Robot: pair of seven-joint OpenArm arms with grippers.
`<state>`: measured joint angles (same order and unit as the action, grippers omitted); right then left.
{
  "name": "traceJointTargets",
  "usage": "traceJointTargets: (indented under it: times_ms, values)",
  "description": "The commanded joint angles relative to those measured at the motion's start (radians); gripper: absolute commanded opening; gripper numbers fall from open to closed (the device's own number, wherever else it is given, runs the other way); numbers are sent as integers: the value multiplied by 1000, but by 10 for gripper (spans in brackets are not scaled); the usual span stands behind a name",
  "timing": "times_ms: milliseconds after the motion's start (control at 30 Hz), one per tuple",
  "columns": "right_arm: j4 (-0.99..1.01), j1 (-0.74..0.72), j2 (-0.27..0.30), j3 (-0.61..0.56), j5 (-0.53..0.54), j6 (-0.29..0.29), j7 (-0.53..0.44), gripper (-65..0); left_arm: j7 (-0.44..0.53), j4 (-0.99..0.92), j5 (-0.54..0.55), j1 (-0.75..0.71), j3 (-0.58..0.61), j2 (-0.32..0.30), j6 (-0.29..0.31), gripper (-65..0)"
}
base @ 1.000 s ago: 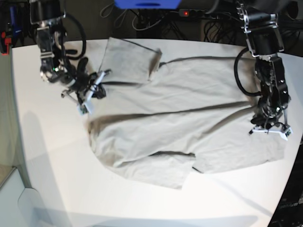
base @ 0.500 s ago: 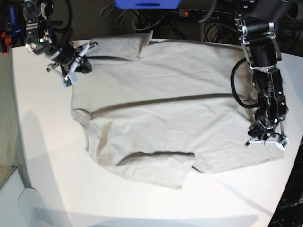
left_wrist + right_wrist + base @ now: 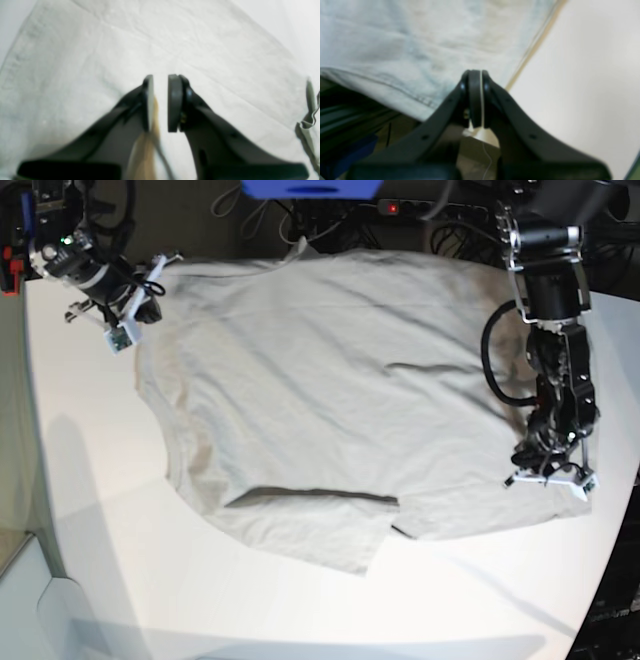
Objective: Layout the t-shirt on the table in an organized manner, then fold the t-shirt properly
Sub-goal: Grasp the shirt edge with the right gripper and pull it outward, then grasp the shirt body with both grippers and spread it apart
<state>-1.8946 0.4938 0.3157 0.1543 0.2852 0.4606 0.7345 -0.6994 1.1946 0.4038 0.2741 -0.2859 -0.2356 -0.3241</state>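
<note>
The light grey-beige t-shirt point(image 3: 330, 400) lies spread over the white table point(image 3: 90, 510), mostly flat, with a fold along its near edge. At the back left corner my right gripper point(image 3: 150, 280) is shut on the shirt's edge. In the right wrist view its jaws point(image 3: 475, 75) meet over the stitched hem of the t-shirt point(image 3: 395, 37), at the table point(image 3: 582, 75) rim. My left gripper point(image 3: 545, 477) hovers over the shirt's right end. In the left wrist view its pads point(image 3: 160, 80) sit a narrow gap apart, pale t-shirt point(image 3: 175, 37) cloth filling the gap.
A power strip with a red light point(image 3: 400, 206) and cables lie behind the table's back edge, beside a blue object point(image 3: 310, 188). Bare table point(image 3: 287, 20) shows past the shirt's edge. Dark frame parts point(image 3: 350, 112) sit below the table rim by the right gripper.
My right gripper has travelled toward the back left corner with the shirt's edge, unfolding the flipped-over part and drawing the cloth flat. The left gripper has shifted slightly toward the front.
</note>
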Motion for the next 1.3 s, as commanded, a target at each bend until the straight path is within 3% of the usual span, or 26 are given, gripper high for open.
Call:
traceJointTargets:
  times_ms: [0,333,600,933,1267]
  values:
    - [-16,-4,9,4,6,-9,-14,-650,16,29,-4,12,-5,-17,1,-547]
    - [-16,-192,7,-6,6,-9,102,-650,-49,164,-4,-123,-5,-15,0,-547]
    - [39,-462,-2,-154,6,-9,254,-650,-167,270,-4,-246,-6,-12,0,-547]
    - [298,-605,-68,-298,6,-9,202,-650,-386,549,-6,-368,-6,22,-5,-547]
    - [452,-745,-68,-339,6,-9,152,-650,-392,454,-16,-430,-51,-5,0,-547]
